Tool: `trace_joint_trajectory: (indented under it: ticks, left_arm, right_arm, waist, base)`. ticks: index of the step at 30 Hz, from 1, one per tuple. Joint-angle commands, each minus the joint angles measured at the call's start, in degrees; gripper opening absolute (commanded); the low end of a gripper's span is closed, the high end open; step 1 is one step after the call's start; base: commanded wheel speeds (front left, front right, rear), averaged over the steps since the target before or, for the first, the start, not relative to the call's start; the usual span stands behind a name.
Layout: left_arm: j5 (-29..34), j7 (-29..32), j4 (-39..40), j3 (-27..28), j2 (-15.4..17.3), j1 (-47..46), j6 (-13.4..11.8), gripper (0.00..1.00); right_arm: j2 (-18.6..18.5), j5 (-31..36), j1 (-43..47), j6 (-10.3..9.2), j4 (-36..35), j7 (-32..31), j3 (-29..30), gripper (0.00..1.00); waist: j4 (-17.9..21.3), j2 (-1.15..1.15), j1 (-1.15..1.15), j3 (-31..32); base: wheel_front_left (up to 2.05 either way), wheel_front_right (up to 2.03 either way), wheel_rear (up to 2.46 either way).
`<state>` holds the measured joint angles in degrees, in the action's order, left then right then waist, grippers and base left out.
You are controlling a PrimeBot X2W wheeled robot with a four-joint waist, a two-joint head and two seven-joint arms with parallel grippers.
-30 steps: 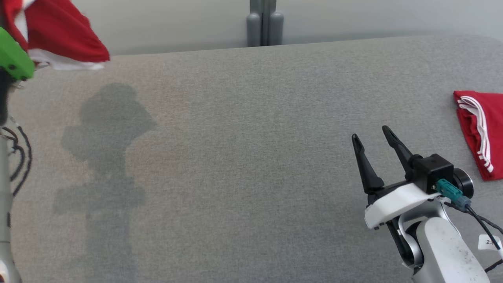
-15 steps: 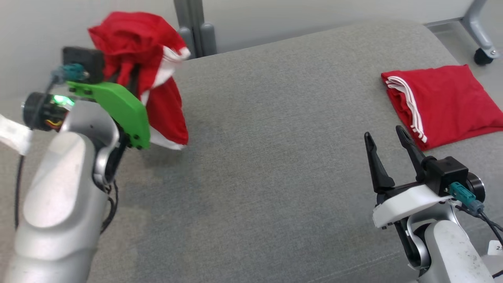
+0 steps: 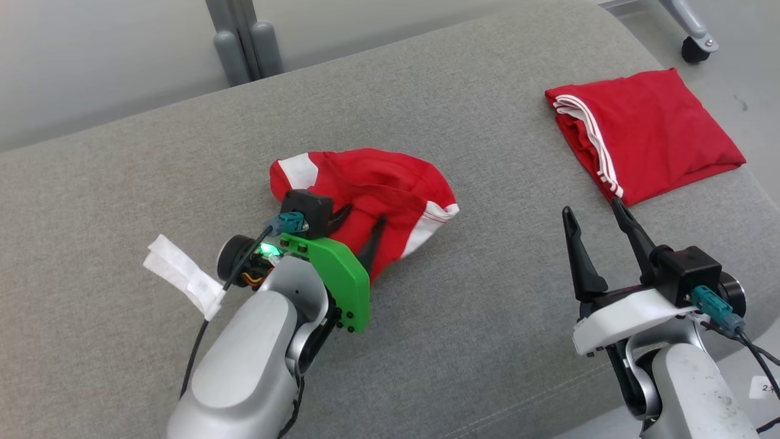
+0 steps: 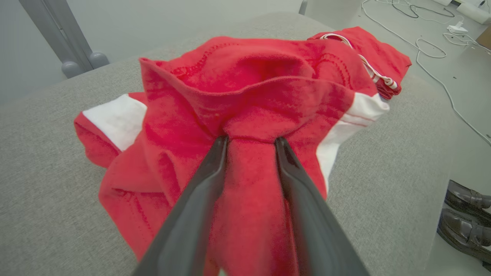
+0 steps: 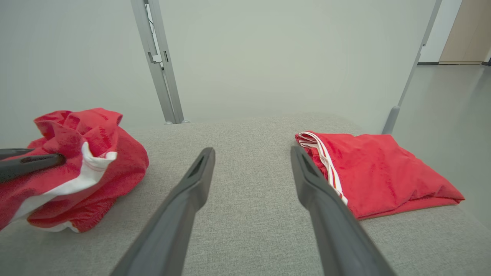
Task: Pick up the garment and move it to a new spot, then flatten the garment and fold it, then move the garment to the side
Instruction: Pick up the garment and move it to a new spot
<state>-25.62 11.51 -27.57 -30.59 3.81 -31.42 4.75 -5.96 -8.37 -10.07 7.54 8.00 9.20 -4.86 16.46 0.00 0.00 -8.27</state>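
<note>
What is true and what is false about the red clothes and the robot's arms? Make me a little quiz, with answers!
1. The crumpled garment lies on the grey cushion. True.
2. The folded garment is blue. False: it is red with white stripes.
3. Red cloth sits between the jaws of the left gripper. True.
4. The jaws of the right gripper hold the folded garment. False: they stand open and empty.
</note>
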Motion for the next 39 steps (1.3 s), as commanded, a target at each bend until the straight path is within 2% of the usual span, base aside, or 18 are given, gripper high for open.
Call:
trace_joint_trajectory:
  ticks: [1,5,10,14,19,24,29,39]
  left_arm:
    - [-1.25,-1.95,-0.23,-0.54,-0.24,0.97,0.45,1.00]
    - [-4.86,-7.50,0.49,-2.03,-0.71,2.10,1.42,1.00]
    - [-7.50,-13.66,1.78,-0.93,-0.67,4.02,1.49,1.00]
    - [-8.50,-17.86,3.63,1.47,1.01,6.74,0.90,1.00]
    - [-9.03,-22.55,7.36,4.73,4.83,11.68,0.16,1.00]
    - [-8.37,-24.74,10.11,7.59,9.13,16.80,-1.25,1.00]
    - [-8.46,-26.19,12.28,11.14,11.19,21.34,-2.71,1.00]
    - [-6.44,-26.65,17.79,19.10,10.40,28.90,-4.20,1.00]
  right_arm:
    - [0.04,0.32,0.03,-0.11,0.24,0.41,0.09,1.00]
    - [-0.20,0.15,0.63,-0.11,0.50,0.54,0.43,1.00]
    - [-0.44,0.20,1.55,-0.11,0.43,0.26,0.76,1.00]
    - [-0.58,0.21,2.11,-0.11,0.13,-0.18,1.10,1.00]
    - [-0.61,0.15,3.25,-0.11,-0.21,-0.80,1.35,1.00]
    - [-0.50,0.25,4.28,-0.11,-0.46,-0.98,2.27,1.00]
    - [-0.44,0.30,5.28,-0.11,-0.74,-1.38,2.95,1.00]
    - [0.18,0.44,7.07,-0.11,-1.26,-1.82,4.00,1.00]
  waist:
    - [-1.16,0.00,0.00,0.71]
    - [-3.40,0.00,0.00,1.82]
    - [-6.72,0.00,0.00,3.52]
    - [-9.47,0.00,0.00,4.73]
    - [-12.57,0.00,0.00,6.24]
    - [-14.75,0.00,0.00,7.23]
    - [-16.11,0.00,0.00,8.32]
    - [-17.38,0.00,0.00,9.33]
  base:
    - [0.00,0.00,0.00]
    - [0.00,0.00,0.00]
    - [0.00,0.00,0.00]
    - [0.00,0.00,0.00]
    - [0.00,0.00,0.00]
    - [0.00,0.00,0.00]
    - [0.00,0.00,0.00]
    - [0.00,0.00,0.00]
